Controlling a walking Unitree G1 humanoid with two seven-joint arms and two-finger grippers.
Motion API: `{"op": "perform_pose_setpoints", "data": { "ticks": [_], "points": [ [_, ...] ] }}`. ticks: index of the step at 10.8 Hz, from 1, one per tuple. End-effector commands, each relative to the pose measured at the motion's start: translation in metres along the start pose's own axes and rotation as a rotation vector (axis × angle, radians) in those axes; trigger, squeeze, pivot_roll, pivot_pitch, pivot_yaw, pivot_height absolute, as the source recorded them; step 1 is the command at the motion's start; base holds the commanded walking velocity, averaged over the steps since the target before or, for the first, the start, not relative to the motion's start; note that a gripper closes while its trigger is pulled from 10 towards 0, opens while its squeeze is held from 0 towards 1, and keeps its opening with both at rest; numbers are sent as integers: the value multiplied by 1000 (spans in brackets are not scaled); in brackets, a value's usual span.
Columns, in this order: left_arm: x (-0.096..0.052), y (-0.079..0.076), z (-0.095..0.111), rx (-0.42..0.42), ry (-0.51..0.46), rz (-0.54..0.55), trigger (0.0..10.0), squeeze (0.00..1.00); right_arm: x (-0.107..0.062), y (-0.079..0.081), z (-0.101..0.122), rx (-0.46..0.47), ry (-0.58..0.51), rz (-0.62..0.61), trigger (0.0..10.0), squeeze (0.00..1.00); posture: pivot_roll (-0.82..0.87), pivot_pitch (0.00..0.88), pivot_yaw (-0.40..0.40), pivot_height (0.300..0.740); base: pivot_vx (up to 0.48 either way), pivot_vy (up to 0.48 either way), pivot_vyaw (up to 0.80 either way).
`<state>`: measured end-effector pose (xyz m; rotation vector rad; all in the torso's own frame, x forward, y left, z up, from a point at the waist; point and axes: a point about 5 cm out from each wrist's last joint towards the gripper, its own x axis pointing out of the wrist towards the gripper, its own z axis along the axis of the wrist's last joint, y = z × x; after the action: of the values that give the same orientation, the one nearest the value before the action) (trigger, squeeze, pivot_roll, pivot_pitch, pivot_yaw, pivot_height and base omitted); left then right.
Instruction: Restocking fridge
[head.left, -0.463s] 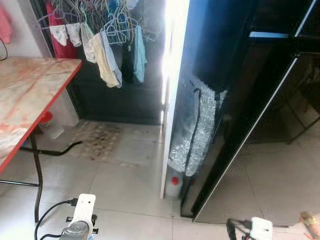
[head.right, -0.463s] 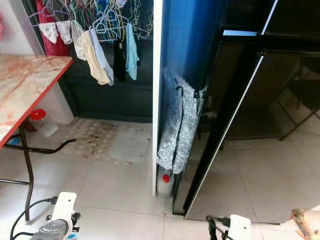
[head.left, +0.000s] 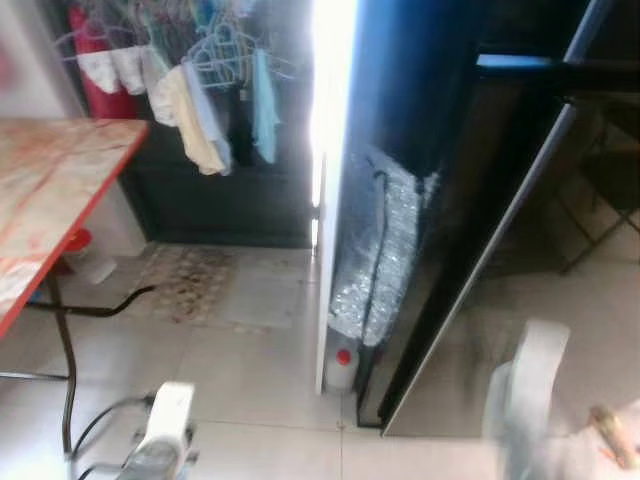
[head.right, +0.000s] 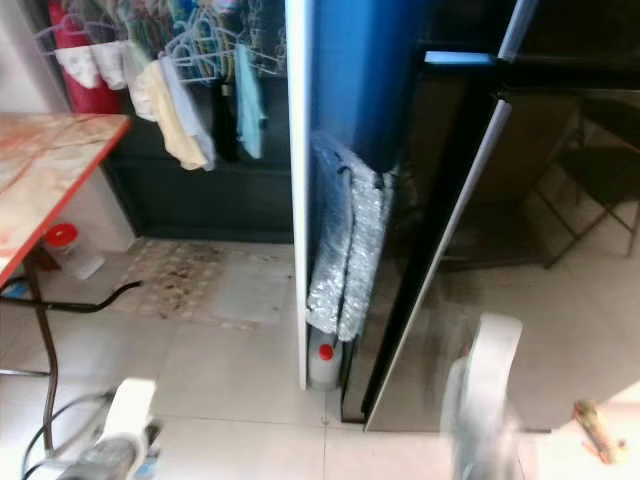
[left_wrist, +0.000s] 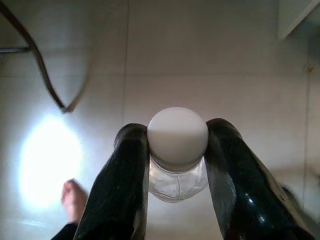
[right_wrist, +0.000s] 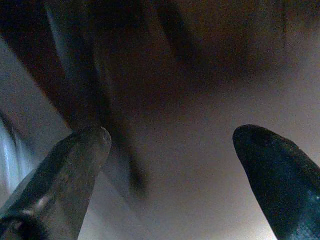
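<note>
Bottle (left_wrist: 177, 165): clear, white-capped, held low at my 7 o'clock, over the tiled floor.
Left gripper (left_wrist: 177, 150): my fingers clamped on its neck just under the cap.
Handling: probably light, smooth and slippery; the neck suits best.
Right gripper (right_wrist: 170, 150): fingers spread, empty, blurred.
Fridge (head.left: 470, 200): 1 o'clock, door shut.

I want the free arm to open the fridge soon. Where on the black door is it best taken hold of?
Probably the pale strip along the door's free edge, which runs slanting down to the floor. No handle can be made out, so that thin edge is the likeliest hold. Come from the robot's right with the open right pincer, one finger on each face. The left pincer is shut on a bottle.
</note>
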<state>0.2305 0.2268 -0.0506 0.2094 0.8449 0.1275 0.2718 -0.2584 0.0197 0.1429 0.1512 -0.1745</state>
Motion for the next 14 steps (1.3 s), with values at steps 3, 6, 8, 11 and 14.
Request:
{"op": "perform_pose_setpoints", "data": {
  "ticks": [3,6,8,11,14],
  "points": [
    [-1,1,-7,31,26,-1,10000,0,12,11,25,9,-140,45,10000,0,14,7,-46,740,0,0,0],
    [-1,3,-7,32,26,5,10000,0,17,13,33,16,-157,68,10000,0,18,16,-47,740,0,0,0],
    [-1,3,-7,31,25,11,10000,0,24,17,45,8,-181,101,10000,0,22,21,-48,740,0,0,0],
    [-1,4,-6,26,26,19,10000,0,40,36,61,-18,-156,194,10000,0,26,25,-53,740,0,0,0],
    [-1,1,-6,17,25,20,10000,0,45,46,58,-11,-93,217,10000,0,40,23,-61,740,0,0,0]
  ]
}}
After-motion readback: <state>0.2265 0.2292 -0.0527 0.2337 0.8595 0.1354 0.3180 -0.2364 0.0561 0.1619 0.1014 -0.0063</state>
